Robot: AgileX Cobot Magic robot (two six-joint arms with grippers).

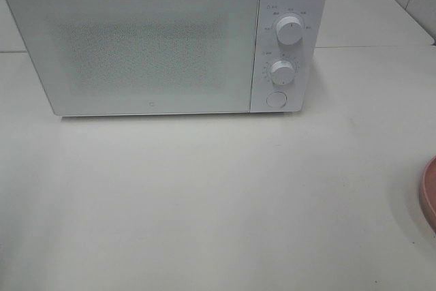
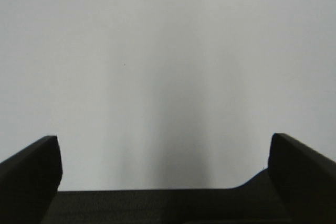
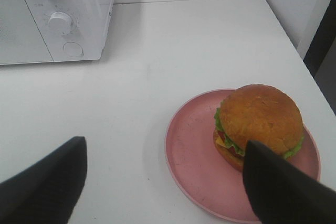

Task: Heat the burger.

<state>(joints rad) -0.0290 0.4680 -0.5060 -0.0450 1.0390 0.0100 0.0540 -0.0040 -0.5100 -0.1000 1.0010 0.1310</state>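
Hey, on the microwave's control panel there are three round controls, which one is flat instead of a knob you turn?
The lowest one, the round button at the panel's bottom. It sits flush and plain, while the upper knob and middle knob above it stick out, each with a pointer line and markings around it.

Neither of your arms appears in the high view. Your left hand (image 2: 165, 169) shows in its wrist view with both dark fingers (image 2: 31, 169) spread wide apart, nothing between them. Your right hand (image 3: 165, 179) is likewise spread wide, its fingers (image 3: 47, 187) empty, held above the counter (image 3: 131, 103) and tilted downward toward it.
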